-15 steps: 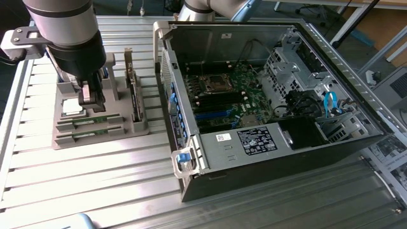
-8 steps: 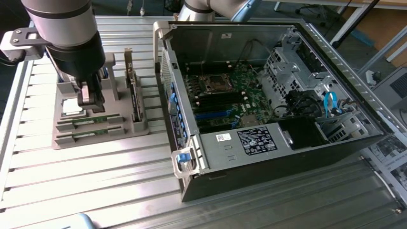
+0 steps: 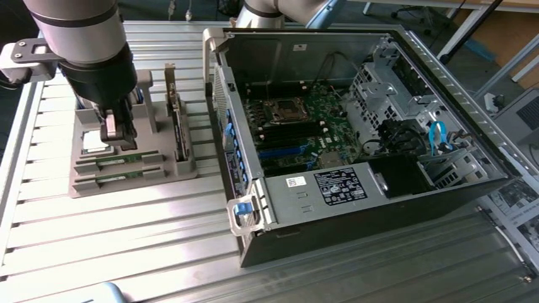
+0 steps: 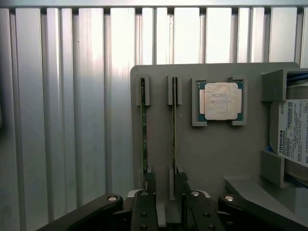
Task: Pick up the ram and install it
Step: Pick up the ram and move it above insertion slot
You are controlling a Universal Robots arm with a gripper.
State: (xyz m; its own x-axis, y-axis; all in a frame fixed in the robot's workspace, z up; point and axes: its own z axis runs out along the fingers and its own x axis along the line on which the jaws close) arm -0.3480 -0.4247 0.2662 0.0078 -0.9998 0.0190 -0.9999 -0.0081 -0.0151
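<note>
While the end effector (image 3: pixel 118 140) hangs part open and empty over the grey holder (image 3: pixel 82 188) on the worktop (image 3: pixel 126 240), the wrist view catches the ram (image 4: pixel 174 125) on edge in its slot, a second stick (image 4: pixel 143 125) beside it, the processor (image 4: pixel 221 100) nearby; the exterior view adds the open computer case (image 3: pixel 354 126) alongside.

Arm (image 3: pixel 80 31): thick silver-grey cylindrical link, black wrist section below. Pale grey angular bracket (image 3: pixel 25 55) fixed at wrist side. Rear link (image 3: pixel 274 9): silver-grey tube. Tool (image 3: pixel 120 140): mostly black, two narrow fingers (image 4: pixel 149 195), broad black linkage bars, round silver screw heads (image 4: pixel 111 198) at pivots.
</note>
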